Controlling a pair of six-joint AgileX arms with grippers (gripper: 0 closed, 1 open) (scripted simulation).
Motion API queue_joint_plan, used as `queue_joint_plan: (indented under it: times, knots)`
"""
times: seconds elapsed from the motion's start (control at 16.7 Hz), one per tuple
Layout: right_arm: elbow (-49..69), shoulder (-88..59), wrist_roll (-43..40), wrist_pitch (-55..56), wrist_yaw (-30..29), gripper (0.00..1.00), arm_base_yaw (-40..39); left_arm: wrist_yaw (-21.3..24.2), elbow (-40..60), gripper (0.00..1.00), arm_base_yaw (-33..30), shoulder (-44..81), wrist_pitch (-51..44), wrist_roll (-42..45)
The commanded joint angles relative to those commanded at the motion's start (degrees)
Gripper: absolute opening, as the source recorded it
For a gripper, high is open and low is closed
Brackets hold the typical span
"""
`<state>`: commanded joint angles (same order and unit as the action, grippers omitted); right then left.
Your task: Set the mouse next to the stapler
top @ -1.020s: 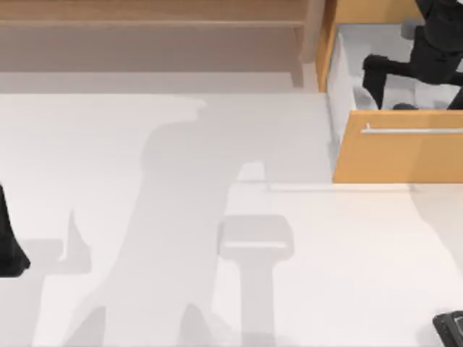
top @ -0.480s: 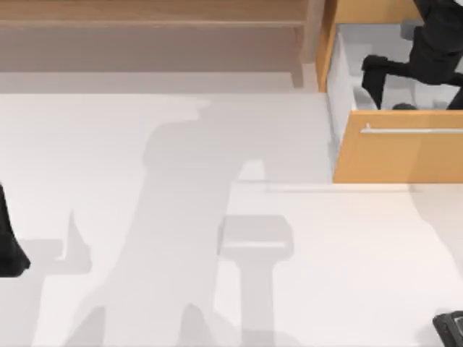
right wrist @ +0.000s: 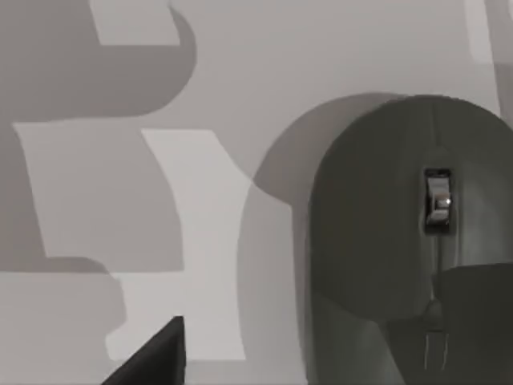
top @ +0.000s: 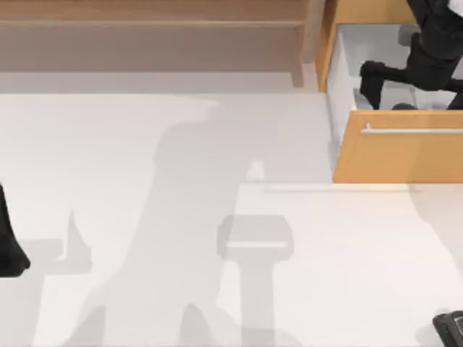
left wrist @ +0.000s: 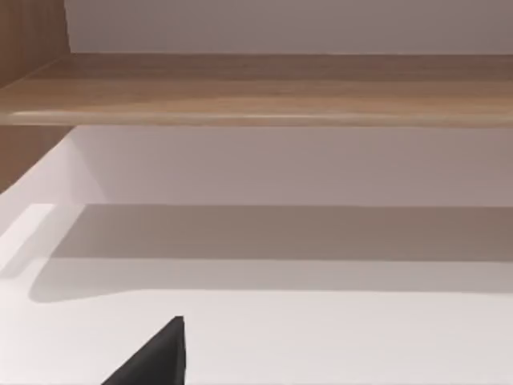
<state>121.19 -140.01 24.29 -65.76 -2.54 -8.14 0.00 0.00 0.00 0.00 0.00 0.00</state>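
My right gripper (top: 372, 85) hangs inside the open drawer (top: 398, 155) at the frame's upper right, the mouse (right wrist: 401, 241) lies just under it, and I cannot tell its grip.

An orange-fronted drawer (top: 394, 155) stands open beside a wooden shelf (top: 152, 22) above the white table (top: 145, 181)

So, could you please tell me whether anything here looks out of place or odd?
Yes: the mouse lies inside the open orange drawer at the table's right rear, not on the tabletop. The right pincer reaches into that drawer. Nothing looks spilled or damaged.
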Motion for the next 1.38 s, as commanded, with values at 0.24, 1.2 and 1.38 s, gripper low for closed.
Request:
queue_joint_plan:
  times: [0.24, 1.2, 1.38]
  knots:
    - [-0.74, 0.04, 0.02, 0.98, -0.03, 1.00, -0.01, 0.00, 0.00, 1.00, 0.00, 0.00, 0.00, 0.00]
    - [-1.18, -1.06, 0.05, 2.28, -0.02, 0.32, -0.03, 0.00, 0.00, 1.00, 0.00, 0.00, 0.00, 0.00]
    - [-1.18, -1.06, 0.05, 2.28, -0.02, 0.10, -0.03, 0.00, 0.00, 1.00, 0.00, 0.00, 0.00, 0.00]
